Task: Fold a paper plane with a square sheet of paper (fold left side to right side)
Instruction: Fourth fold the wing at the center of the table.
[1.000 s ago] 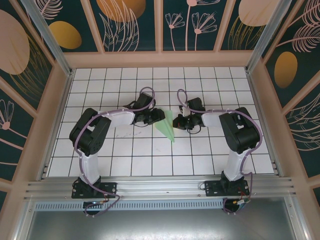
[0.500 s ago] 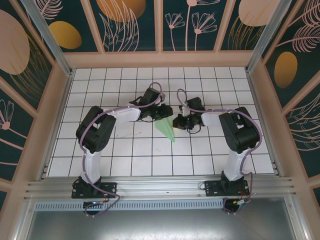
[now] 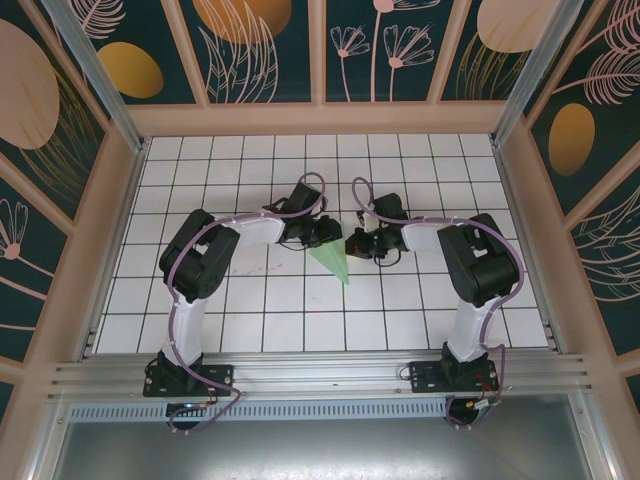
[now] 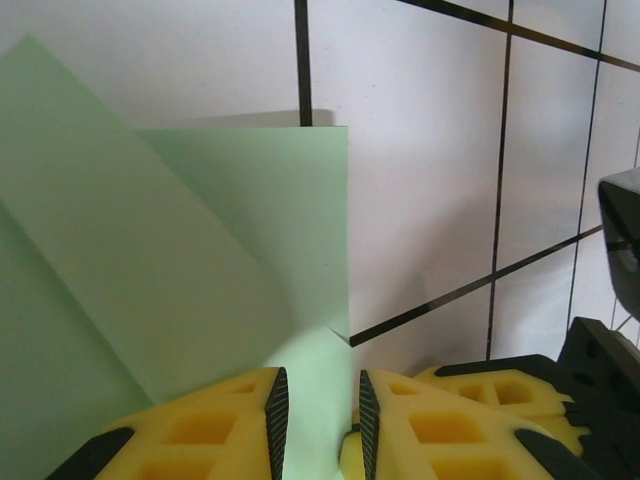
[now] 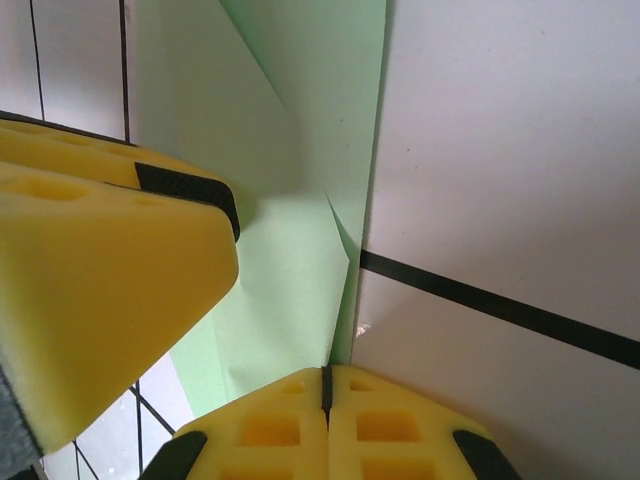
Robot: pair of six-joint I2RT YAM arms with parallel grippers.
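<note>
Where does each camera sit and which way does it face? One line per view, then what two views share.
Top external: above and behind, looking down at the tiled table; left arm and right arm show.
Left wrist: on the left arm, facing down at the green paper; left gripper shows.
Right wrist: on the right arm, facing the paper's edge; right gripper shows.
Shared: both wrist views show the paper.

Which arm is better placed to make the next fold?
Probably left: the left end effector sits over the paper with jaws slightly apart, ready to take the flap; the right end effector is shut at the paper's edge.
</note>
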